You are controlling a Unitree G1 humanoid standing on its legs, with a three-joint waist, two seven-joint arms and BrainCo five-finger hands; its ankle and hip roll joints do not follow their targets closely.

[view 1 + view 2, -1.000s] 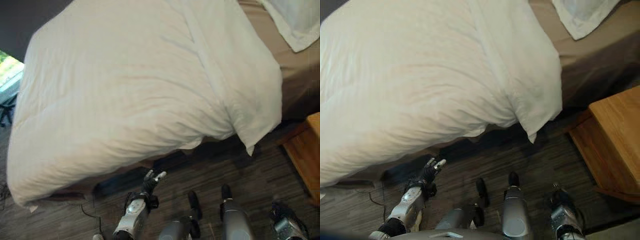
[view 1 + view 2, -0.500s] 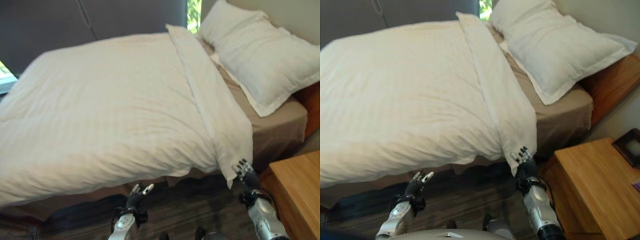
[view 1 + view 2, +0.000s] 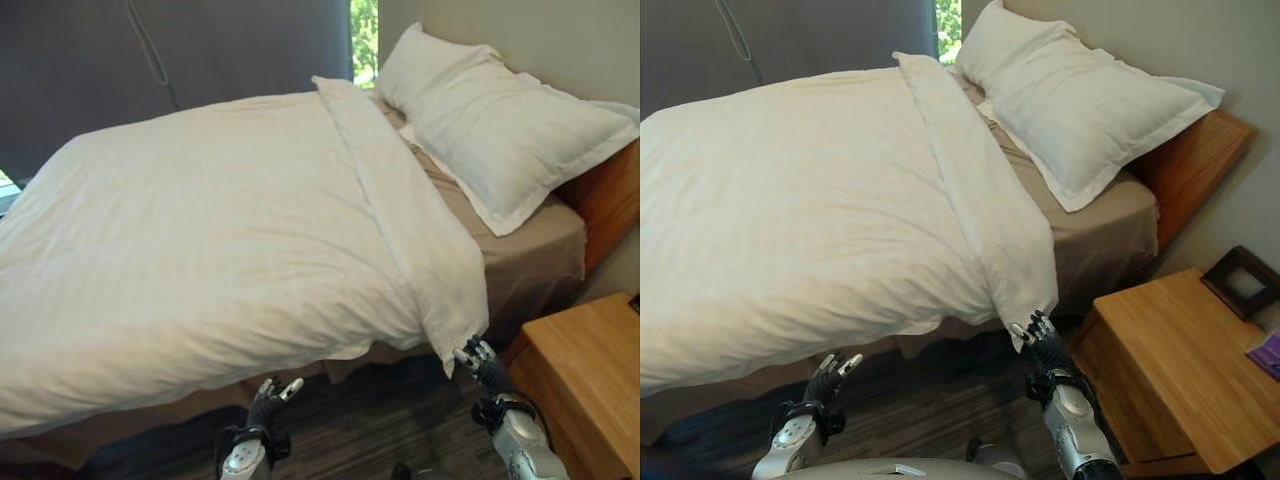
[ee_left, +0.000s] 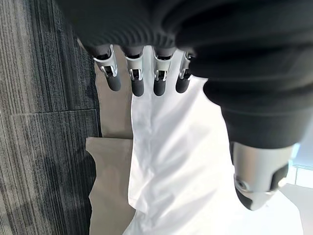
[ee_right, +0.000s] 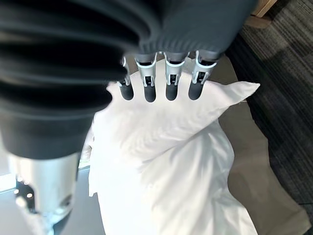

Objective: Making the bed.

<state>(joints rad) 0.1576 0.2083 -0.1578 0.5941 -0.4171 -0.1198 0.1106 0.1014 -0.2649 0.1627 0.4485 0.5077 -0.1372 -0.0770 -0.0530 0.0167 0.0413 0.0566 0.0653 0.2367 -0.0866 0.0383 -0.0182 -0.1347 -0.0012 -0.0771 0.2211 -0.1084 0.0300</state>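
**Duvet spread, both hands open below its near edge**

The left hand (image 3: pixel 264 408) hangs low over the floor (image 3: pixel 360 430), just below the duvet's near edge; in its wrist view the fingers (image 4: pixel 135 78) are straight and hold nothing. The duvet (image 3: pixel 210 230) covers most of the bed, hanging over the near side, with a folded band running from far to near at its right. Right of it the tan sheet (image 3: pixel 520 240) lies bare, with a pillow (image 3: pixel 490 120) at the head. The band's near corner (image 3: pixel 462 345) droops off the bed edge, and the right hand (image 3: pixel 1044 345) is just at it, fingers (image 5: pixel 149 83) straight, not closed on cloth. A nightstand (image 3: pixel 1180 370) stands at the far right.

The duvet looks soft, puffy and light, likely to sag and slide rather than hold shape. That drooping corner and the near hem seem the best places to pinch it
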